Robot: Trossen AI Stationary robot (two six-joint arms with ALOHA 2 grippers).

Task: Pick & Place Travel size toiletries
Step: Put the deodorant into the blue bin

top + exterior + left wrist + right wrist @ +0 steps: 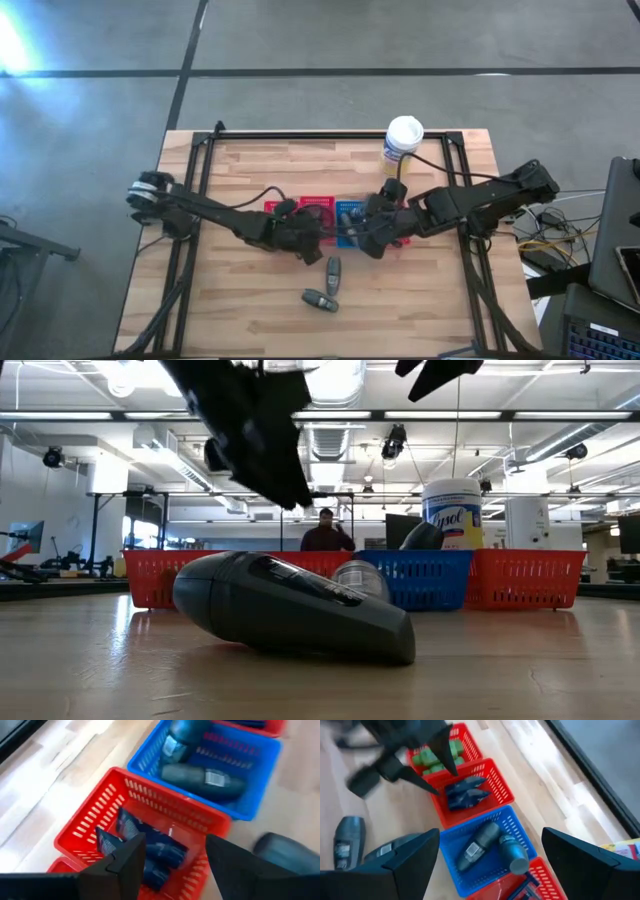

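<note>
Grey tubes (pixel 333 272) on bare wood near the front edge: one lengthwise toward the baskets, the other (pixel 320 299) crosswise. Two more tubes (pixel 476 846) slanting inside the blue basket (pixel 520 831). Dark packets (pixel 150 847) heaped in the red basket (pixel 85 827). Left gripper (pixel 172 865) above that basket, jaws apart, holding nothing. Right gripper (pixel 490 857) over the blue basket, jaws wide, empty.

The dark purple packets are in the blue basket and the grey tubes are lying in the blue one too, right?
Not quite. The dark purple packets lie in a red basket, next to the blue basket; the right wrist view shows it, and the left wrist view agrees. The grey tubes do lie in the blue one.
</note>
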